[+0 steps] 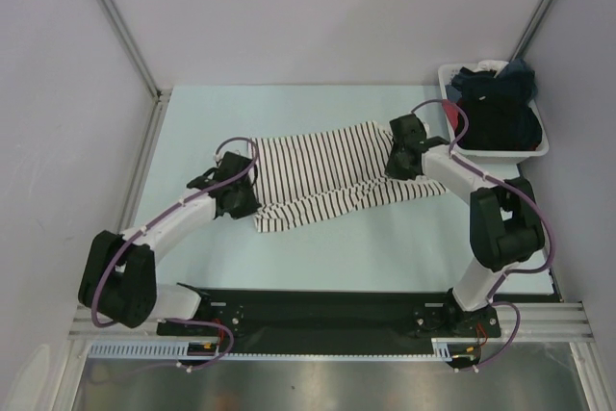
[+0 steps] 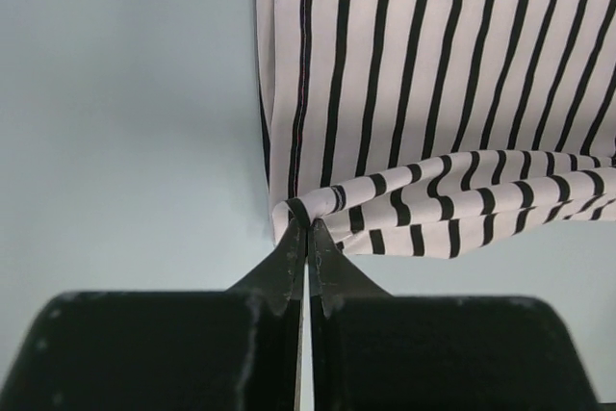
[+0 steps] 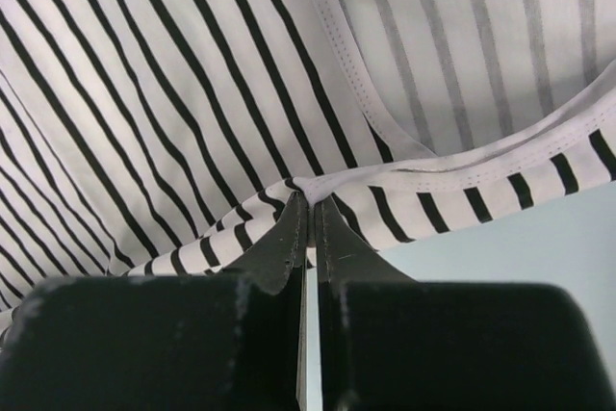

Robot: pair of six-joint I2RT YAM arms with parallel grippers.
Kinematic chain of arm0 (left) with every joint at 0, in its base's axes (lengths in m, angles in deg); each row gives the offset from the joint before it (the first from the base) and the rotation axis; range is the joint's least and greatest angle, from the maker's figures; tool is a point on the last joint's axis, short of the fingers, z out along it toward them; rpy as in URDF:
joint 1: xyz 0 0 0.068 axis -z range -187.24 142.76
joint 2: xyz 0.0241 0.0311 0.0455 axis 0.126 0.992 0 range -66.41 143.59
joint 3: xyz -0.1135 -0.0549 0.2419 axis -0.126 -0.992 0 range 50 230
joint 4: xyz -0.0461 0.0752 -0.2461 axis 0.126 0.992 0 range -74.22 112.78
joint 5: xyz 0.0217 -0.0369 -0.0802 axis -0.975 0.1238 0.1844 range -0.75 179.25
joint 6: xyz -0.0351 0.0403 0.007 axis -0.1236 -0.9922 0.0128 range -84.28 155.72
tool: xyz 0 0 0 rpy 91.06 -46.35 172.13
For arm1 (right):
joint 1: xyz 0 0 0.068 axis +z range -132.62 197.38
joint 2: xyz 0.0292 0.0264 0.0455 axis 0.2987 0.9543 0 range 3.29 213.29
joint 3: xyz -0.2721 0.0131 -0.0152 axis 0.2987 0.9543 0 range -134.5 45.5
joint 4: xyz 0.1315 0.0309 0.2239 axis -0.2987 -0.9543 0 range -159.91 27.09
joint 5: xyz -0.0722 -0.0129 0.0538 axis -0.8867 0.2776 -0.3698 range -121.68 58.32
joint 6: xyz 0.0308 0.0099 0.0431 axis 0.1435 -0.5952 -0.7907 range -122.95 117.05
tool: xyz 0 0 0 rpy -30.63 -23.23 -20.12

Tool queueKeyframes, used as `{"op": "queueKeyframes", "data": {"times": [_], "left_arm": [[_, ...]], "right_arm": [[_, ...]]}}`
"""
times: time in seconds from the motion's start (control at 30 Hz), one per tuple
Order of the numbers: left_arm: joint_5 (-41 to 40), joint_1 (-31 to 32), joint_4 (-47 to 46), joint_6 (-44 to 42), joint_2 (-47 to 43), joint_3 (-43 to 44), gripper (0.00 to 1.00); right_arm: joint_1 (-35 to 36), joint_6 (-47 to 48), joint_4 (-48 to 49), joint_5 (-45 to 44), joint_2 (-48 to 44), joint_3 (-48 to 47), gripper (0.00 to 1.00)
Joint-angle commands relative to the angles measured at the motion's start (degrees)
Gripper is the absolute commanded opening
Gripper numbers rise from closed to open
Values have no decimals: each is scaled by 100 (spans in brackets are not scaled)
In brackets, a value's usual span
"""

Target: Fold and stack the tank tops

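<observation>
**Desk:** Count for me. How many tops are out?

**Me:** One on the table: the striped top (image 1: 332, 178). It lies across the middle, slanting from near-left toward the far right corner. Two claws, and both are on it. My left claw (image 2: 306, 228) is pinched shut on a bunched fold at the top's left end. My right claw (image 3: 308, 201) is clamped on a fold at the right end, just below the stitched hem.

**Desk:** Anything else in play?

**Me:** One white bin (image 1: 541, 148) in the far right corner, heaped with dark clothes (image 1: 493, 111). It's a jumble of black and blue with a bit of white, and I can't count the pieces.

**Desk:** Room to move?

**Me:** There's plenty of bare table (image 1: 337, 262) along the near edge, between the top and my base plate (image 1: 327, 313). There's a clear band along the far edge too, and another down the left edge beside the rail (image 1: 144, 170).

**Desk:** What's in the way?

**Me:** The right side is tight. The bin sits just beside my right forearm, and my right elbow stands between the bin and the near edge. On the left, only my own arm lies across the table.
</observation>
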Motion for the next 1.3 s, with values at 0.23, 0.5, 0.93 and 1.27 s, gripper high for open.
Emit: {"op": "queueKeyframes", "data": {"times": [0.23, 0.5, 0.93, 1.27], "left_arm": [[-274, -224, -77, -314, 795, 632, 0], [-283, -365, -121, -305, 927, 799, 0], [-582, -488, -130, -314, 1489, 1115, 0], [-1004, -567, -148, -508, 1560, 1327, 19]], "right_arm": [[-162, 145, -216, -221, 553, -724, 0], [-189, 137, -277, -239, 650, -935, 0], [-250, 49, -189, -195, 1168, -1278, 1], [-312, 22, -190, -195, 1293, -1411, 34]]}}
